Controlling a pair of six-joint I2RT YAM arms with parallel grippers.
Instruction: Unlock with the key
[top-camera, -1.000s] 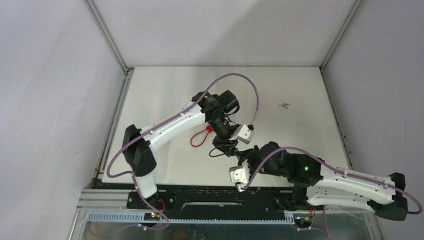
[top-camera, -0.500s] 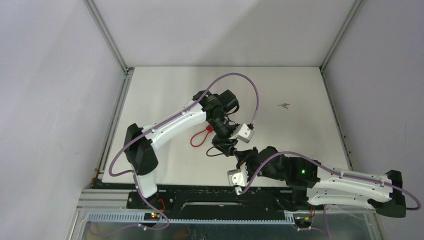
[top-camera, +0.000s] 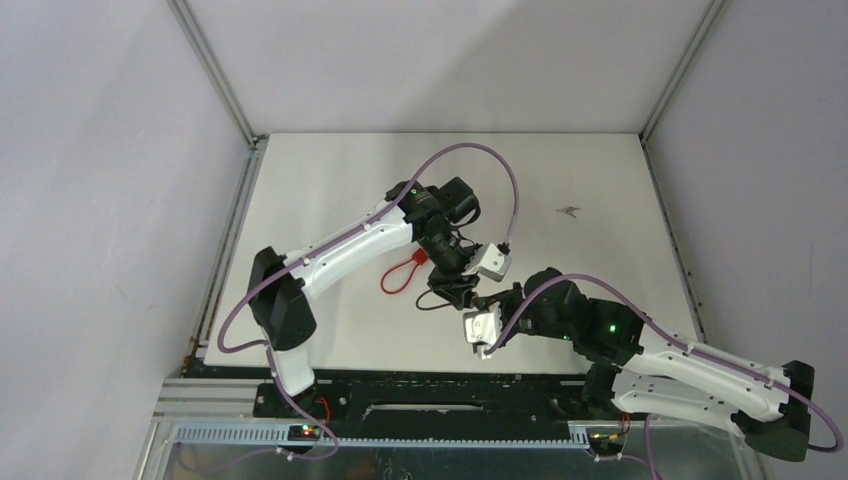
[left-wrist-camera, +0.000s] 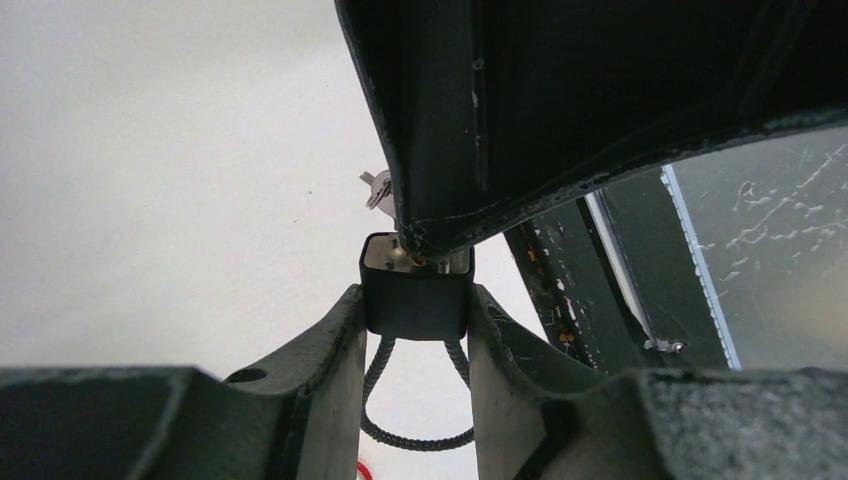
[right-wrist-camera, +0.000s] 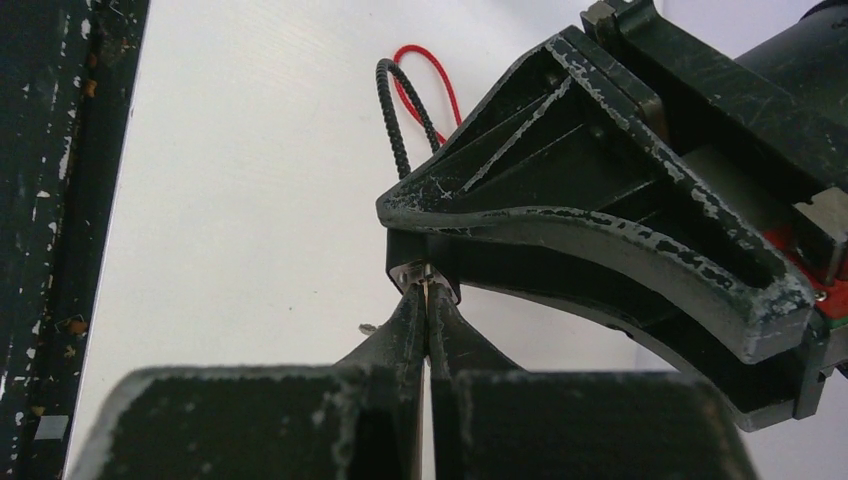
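**Padlock: position and orientation.** The padlock is a black block near the centre of the table, toward the near edge, between the two claws. In the top view its long axis runs roughly left to right. The braided cable loop leaves the left end. The metal-rimmed end face is turned right and near, toward the right gripper. A red cord lies on the table just left of the cable loop.

**Left claw.** The left gripper stands partly open. One finger presses each side face of the padlock body, so the body is clamped between them. The cable loop passes back between the fingers toward the wrist.

**Right claw.** The fingers of the right gripper are pressed fully together. They pinch the key, of which only a thin brass-coloured sliver shows at the fingertips. The key points straight at the padlock's end face and meets it there. How deep it sits cannot be told.
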